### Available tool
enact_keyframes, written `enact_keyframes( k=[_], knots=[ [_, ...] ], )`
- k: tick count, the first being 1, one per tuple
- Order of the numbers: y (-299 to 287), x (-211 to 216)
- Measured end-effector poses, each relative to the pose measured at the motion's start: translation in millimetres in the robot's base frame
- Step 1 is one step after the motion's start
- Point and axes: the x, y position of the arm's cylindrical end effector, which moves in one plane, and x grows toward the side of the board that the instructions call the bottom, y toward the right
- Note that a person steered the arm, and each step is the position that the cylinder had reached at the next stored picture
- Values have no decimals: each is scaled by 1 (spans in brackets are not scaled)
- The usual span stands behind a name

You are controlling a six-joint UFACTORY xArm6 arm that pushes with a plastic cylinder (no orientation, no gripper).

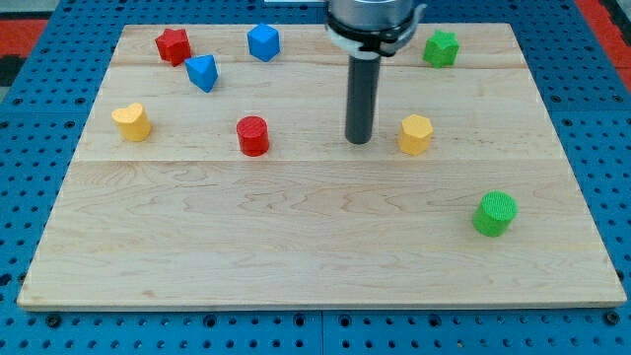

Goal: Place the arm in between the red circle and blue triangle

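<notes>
My tip point(358, 140), the lower end of the straight dark rod, rests on the pale wooden board point(315, 247) a little above its middle. The rod carries no pincer, so there is nothing here to spread or press together, and it holds nothing. Taking the tip as the landmark: the yellow block with a rounded, angular outline point(416, 134) sits just beside it toward the view's right, apart from it. The red circle, a short red cylinder point(253, 135), lies toward the view's left at about the same height, clearly apart. The blue triangle, a small blue wedge point(202, 72), lies farther left and toward the view's top, above and left of the red cylinder, so the tip stands to the right of both and not between them. The blue angular block point(263, 42) is up and left of the tip, the red star-like block point(174, 45) beyond it at the far upper left. The yellow heart-like block point(131, 122) is far left. The green star-like block point(441, 47) is up and right; the green cylinder point(495, 214) is down and right, well apart.
</notes>
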Motion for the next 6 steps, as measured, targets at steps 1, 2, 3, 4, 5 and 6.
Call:
enact_keyframes(
  k=[1, 2, 3, 4, 5, 6],
  knots=[
    [37, 0],
    [14, 18],
    [-23, 7],
    [-26, -34],
    [-76, -42],
    [-103, -66]
  ],
)
